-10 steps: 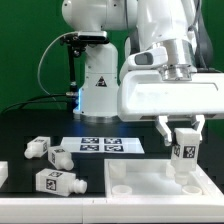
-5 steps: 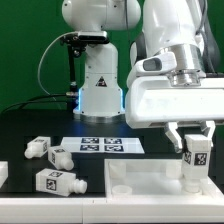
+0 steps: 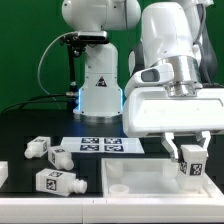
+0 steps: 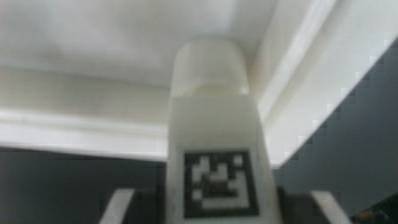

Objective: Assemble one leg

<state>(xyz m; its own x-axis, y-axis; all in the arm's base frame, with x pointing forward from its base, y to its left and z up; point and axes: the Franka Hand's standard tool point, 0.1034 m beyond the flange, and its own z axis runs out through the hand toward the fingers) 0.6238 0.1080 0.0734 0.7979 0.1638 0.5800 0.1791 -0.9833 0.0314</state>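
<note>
- Clamped on the leg (image 3: 191,160), a small white rectangular plastic post with a square black-and-white tag: the two-finger gripper (image 3: 190,150), narrow, pinching both sides near the upper end.
- Standing in the wide flat white panel with raised rims (image 3: 130,178), at the corner toward the exterior view's right, lower end down in the corner socket.
- Held close to upright with a slight lean, most likely to line the lower end up with a seat in that corner before pressing fully in.
- Gripped high, probably to leave the lower end free to enter the panel.
- Over to the wrist view: looking straight down the length of the leg (image 4: 214,110), rounded far end aimed at the meeting of two raised rims of the panel (image 4: 71,40), tag (image 4: 217,182) turned to the camera.
- Cannot tell whether fully seated: contact point hidden behind the post itself from the wrist, too small to judge from outside.
- Round sockets to be made out in other corners of the panel, though white on white, and a blurred wrist picture.
- Fingers (image 4: 125,205) barely in shot there, just grey slivers either side of the tag.
- Panel cut off at the exterior view's right edge.
- Well apart, toward the exterior view's left on the black table (image 3: 90,168): three more tagged white posts (image 3: 52,182) lying loose, with the thin white marker board (image 3: 100,145) beyond them.
</note>
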